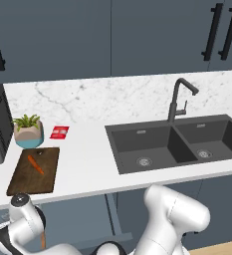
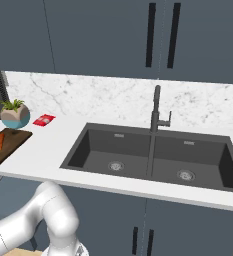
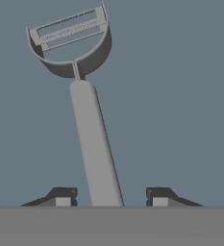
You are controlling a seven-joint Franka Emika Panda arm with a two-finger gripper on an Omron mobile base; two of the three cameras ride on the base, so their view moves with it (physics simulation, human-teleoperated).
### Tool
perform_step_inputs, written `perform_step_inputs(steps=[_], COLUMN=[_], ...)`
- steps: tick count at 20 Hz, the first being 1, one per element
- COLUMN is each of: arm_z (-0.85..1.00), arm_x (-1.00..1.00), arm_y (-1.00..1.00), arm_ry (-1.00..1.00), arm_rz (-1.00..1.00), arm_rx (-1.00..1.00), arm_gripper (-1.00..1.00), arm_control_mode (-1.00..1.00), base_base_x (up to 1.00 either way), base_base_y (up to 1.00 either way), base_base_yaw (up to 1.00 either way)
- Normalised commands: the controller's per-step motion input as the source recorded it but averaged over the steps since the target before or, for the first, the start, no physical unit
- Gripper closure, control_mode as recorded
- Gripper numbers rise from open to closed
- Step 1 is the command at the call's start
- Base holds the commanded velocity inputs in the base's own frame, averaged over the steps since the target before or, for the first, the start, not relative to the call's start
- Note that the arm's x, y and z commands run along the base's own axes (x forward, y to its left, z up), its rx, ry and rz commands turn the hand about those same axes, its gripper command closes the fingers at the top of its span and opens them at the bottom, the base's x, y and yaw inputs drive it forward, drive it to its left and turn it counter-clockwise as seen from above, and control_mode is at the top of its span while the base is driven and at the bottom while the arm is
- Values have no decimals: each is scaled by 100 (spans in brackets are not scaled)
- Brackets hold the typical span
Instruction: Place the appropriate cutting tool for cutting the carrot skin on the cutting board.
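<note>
While the carrot (image 1: 36, 164) lies on the cutting board (image 1: 23, 182), the gripper (image 3: 107, 197), fingers spread wide, frames the peeler (image 3: 87, 110) handle between them without visible contact.

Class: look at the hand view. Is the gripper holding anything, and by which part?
It cannot be told. The peeler's handle runs down between the fingertips, but visible gaps lie on both sides, so a grip isn't confirmed.
</note>
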Motion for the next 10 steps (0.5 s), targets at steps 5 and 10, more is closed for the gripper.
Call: perform_step_inputs(steps=[5,10], arm_z=[0,0], arm_x=[0,0], arm_y=[0,0], arm_ry=[0,0], arm_rz=[0,0], arm_rx=[0,0], arm_gripper=[100,100], arm_control_mode=[-100,-100], base_base_x=[0,0], base_base_y=[0,0], base_base_yaw=[0,0])
